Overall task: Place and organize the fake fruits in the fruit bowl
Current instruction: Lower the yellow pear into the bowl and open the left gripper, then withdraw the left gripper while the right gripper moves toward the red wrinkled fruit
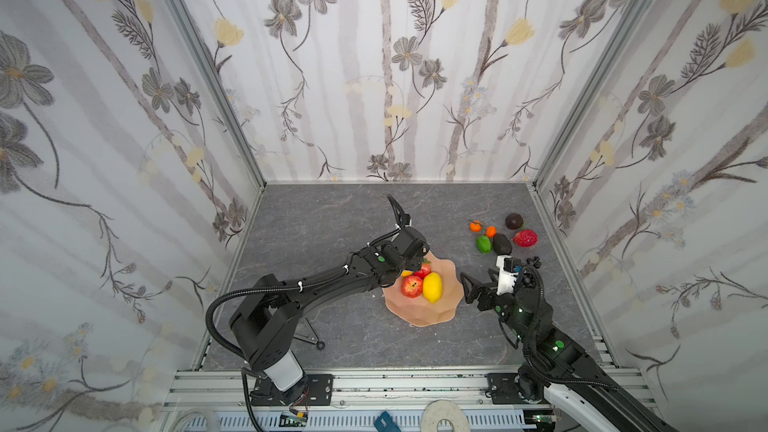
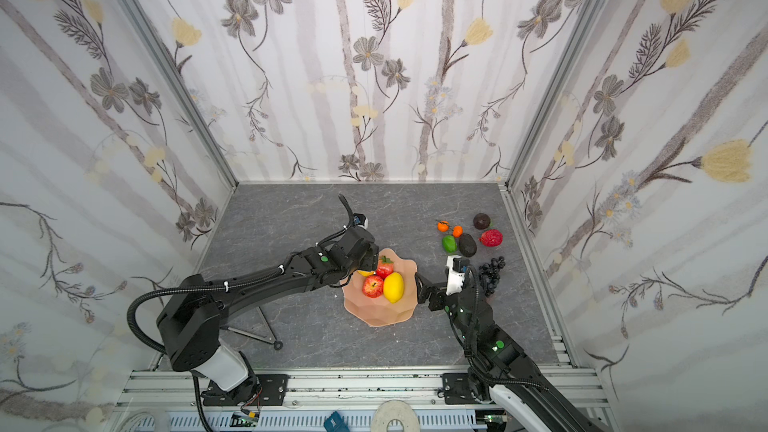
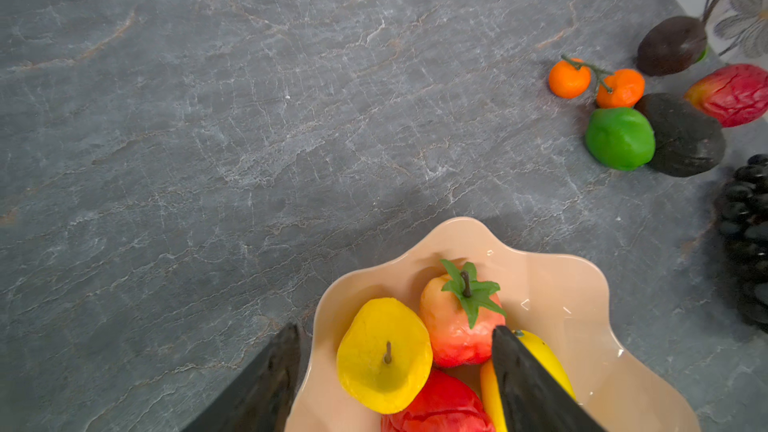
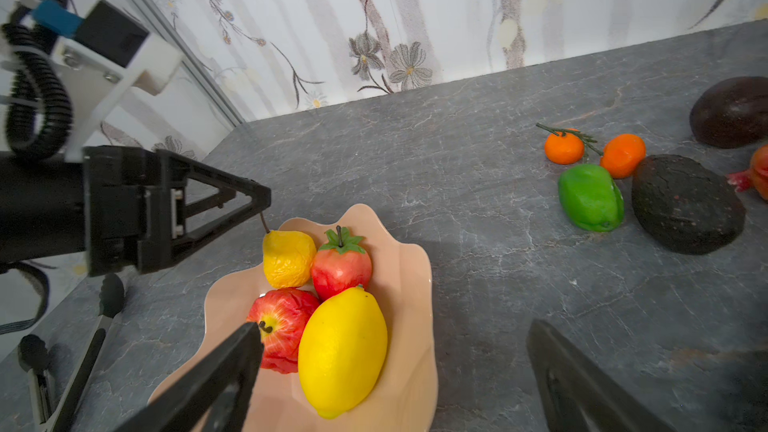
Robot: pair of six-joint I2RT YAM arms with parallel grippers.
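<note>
Four fruits sit in the bowl (image 1: 442, 311): pear (image 3: 384, 355), strawberry (image 3: 455, 326), apple (image 1: 411, 285), lemon (image 1: 432, 287). Left tool (image 3: 395, 332) straddles the pear, jaws wide, gripping nothing; we judge that placement done. Right tool (image 4: 392, 328) is open and empty beside the rim. Lime (image 1: 483, 243), grapes (image 2: 490, 272) and others lie on the bench (image 1: 332, 222), well apart. Next: right tool turns toward them.

We find the pear (image 3: 384, 355) between the left fingers (image 3: 528, 388), inside the bowl (image 3: 561, 284) together with strawberry (image 3: 453, 334), lemon (image 4: 343, 351) and apple (image 4: 282, 322). Beyond the right fingers (image 4: 216, 376), on the surface (image 3: 249, 118), lie lime (image 3: 619, 139), oranges (image 3: 569, 78), avocados (image 3: 681, 135) and grapes (image 3: 744, 218).
</note>
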